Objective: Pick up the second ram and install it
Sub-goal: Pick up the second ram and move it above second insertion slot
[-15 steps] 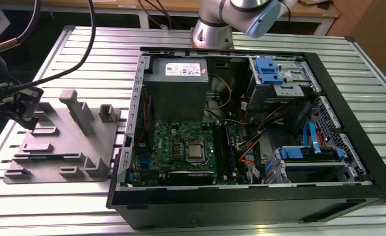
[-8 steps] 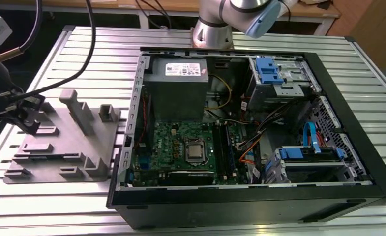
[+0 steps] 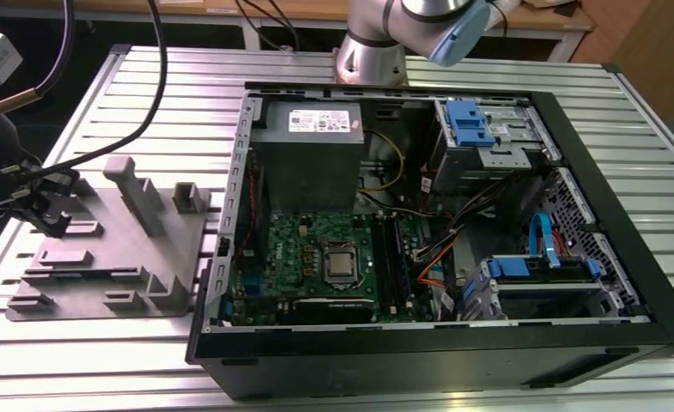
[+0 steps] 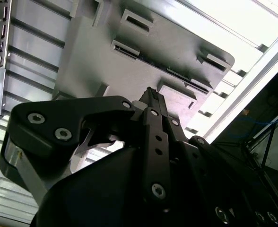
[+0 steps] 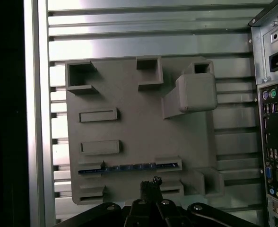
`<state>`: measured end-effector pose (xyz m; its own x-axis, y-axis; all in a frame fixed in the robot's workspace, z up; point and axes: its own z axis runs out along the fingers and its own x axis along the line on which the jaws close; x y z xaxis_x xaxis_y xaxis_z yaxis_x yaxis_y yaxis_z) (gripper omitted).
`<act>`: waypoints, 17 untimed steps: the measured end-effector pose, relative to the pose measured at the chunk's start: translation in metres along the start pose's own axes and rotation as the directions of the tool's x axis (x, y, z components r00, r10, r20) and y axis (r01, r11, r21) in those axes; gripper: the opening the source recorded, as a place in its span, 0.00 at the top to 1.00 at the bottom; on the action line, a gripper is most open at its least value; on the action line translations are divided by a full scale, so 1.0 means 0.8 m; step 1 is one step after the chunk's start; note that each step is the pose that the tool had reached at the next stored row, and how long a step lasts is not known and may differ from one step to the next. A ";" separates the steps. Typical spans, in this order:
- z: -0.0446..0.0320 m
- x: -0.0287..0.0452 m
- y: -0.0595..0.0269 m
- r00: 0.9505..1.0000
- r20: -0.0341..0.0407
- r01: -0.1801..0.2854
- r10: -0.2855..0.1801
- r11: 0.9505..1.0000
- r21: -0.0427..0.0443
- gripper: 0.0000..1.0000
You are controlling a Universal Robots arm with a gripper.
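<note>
Table (image 3: pixel 85 360): ribbed aluminium slats. It carries the computer case and the fixture plate side by side.

Computer case (image 3: pixel 428 365): black tower lying on its side with the panel off, on the exterior view's right. Its rear ports (image 5: pixel 271 142) show in the first wrist view just beside the plate.

Arm (image 3: pixel 371 43): the silver base stands at the far edge of the table, behind the case.

Fixture plate (image 3: pixel 96 266): grey block with raised holders and posts, flat on the table, at the exterior view's left of the case. It also shows in the first wrist view (image 5: pixel 139 127) and the second wrist view (image 4: pixel 129 75).

Motherboard (image 3: pixel 313 257): green board on the floor of the case, with long black slots running along the side toward the exterior view's right.

Gripper (image 3: pixel 48 215): black, over the plate's row of holders with the second ram. In both wrist views (image 5: pixel 150 182) (image 4: pixel 151 94) the fingers stand pressed together with nothing between them.

Second ram (image 5: pixel 125 168): thin dark blue strip standing on edge in a slotted holder on the plate, in the row of holders nearest the fingertips. It lies crosswise below the gripper, with the tips opposite the part of it nearer the case. The tips are several centimetres above it. It is well apart from the motherboard.
</note>
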<state>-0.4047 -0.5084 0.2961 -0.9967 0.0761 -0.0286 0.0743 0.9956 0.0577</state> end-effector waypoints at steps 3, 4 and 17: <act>0.0000 0.0000 0.000 1.000 0.000 0.000 0.000 1.000 0.000 0.93; 0.0000 0.0000 0.000 1.000 0.000 0.000 0.000 1.000 0.000 0.93; 0.0065 0.0002 0.000 0.996 -0.005 0.084 -0.084 0.996 -0.003 0.93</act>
<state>-0.4047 -0.5084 0.2908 -0.9996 -0.0079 -0.0287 -0.0096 0.9983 0.0577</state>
